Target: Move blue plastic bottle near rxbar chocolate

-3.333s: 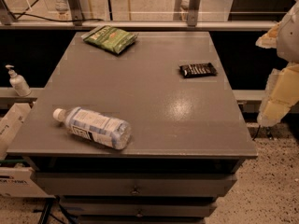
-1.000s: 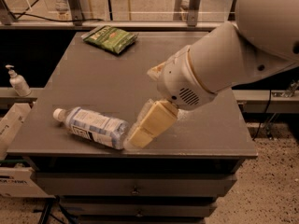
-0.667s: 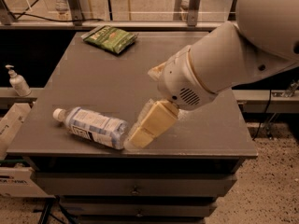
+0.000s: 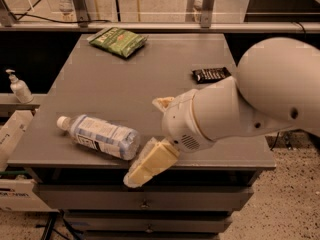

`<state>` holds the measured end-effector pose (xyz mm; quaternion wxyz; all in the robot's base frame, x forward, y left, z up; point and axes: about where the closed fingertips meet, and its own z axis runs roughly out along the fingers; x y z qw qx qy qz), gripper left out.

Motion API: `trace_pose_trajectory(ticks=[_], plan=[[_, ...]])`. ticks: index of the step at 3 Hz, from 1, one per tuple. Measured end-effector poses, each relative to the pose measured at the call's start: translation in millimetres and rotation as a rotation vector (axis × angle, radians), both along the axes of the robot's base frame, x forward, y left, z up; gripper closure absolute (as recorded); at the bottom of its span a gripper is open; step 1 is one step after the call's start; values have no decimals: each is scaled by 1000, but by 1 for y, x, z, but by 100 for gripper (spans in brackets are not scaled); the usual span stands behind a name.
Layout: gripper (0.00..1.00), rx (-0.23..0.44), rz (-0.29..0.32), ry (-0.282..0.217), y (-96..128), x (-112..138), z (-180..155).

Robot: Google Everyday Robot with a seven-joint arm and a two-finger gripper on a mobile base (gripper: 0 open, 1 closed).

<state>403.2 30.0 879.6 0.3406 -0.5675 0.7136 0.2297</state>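
The blue plastic bottle (image 4: 100, 136) lies on its side at the front left of the grey table (image 4: 110, 89), white cap pointing left. The rxbar chocolate (image 4: 211, 74), a small black bar, lies at the table's right side. My gripper (image 4: 146, 141) is at the front edge, just right of the bottle's base. Its cream fingers (image 4: 150, 164) are spread apart: one sticks out past the front edge beside the bottle's base, the other (image 4: 162, 103) shows behind the wrist. It holds nothing. My large white arm (image 4: 260, 99) covers the table's front right.
A green snack bag (image 4: 118, 40) lies at the back of the table. A small white pump bottle (image 4: 19, 86) stands on a shelf to the left. A white box (image 4: 15, 134) is at the left, and drawers (image 4: 145, 199) are under the tabletop.
The arm has swung in from the right over the table, and in the last second the gripper has moved down toward the front edge. The rxbar shows again. The bottle has not moved.
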Motion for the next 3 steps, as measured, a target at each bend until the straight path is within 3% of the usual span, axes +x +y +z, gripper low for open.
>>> trace_pose_trajectory(ticks=[1, 3], plan=[[0, 9, -19, 1, 16, -2, -28], [0, 37, -87, -5, 47, 16, -49]])
